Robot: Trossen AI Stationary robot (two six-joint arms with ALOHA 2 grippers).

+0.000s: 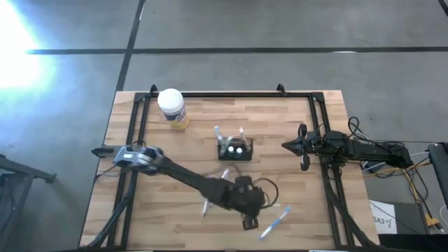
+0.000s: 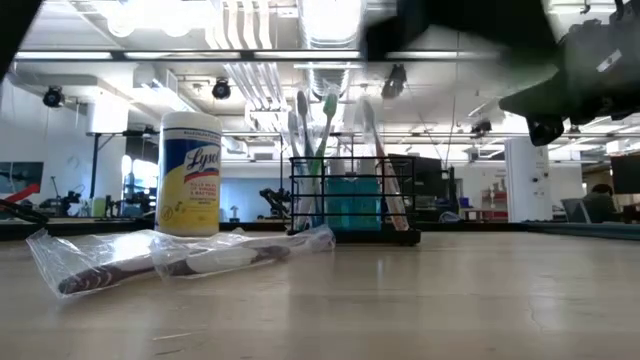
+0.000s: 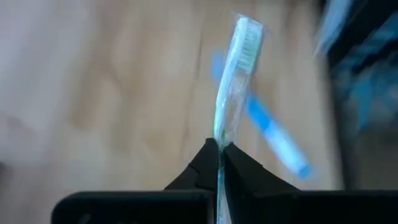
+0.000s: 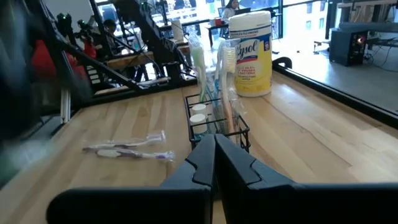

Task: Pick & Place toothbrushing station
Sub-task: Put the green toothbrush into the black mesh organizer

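The wooden table (image 1: pixel 294 203) takes up the lower middle of the high view, with a black frame (image 1: pixel 231 94) along its edges. The left arm (image 1: pixel 182 176) reaches from nine o'clock across to about six o'clock, and the right arm (image 1: pixel 364 148) waits at three o'clock.

A white-lidded wipes jar (image 1: pixel 172 108) with a yellow label stands near eleven o'clock. The black mesh holder (image 1: pixel 234 150) sits upright at the table's centre, with toothbrushes (image 2: pixel 318 125) standing in it and a teal tube inside.

The left gripper (image 3: pixel 219 152) hangs near six o'clock, its fingers clamped together on a wrapped green-and-white toothbrush (image 3: pixel 235 81), lifted above the wood. A blue wrapped toothbrush (image 1: pixel 275 220) lies on the table just beside it, toward five o'clock.

The right gripper (image 4: pixel 214 144) points at the holder from three o'clock, fingers pressed together, holding nothing.

Two more wrapped toothbrushes (image 4: pixel 127 148) lie flat between the holder and the left arm, around seven o'clock of the holder.
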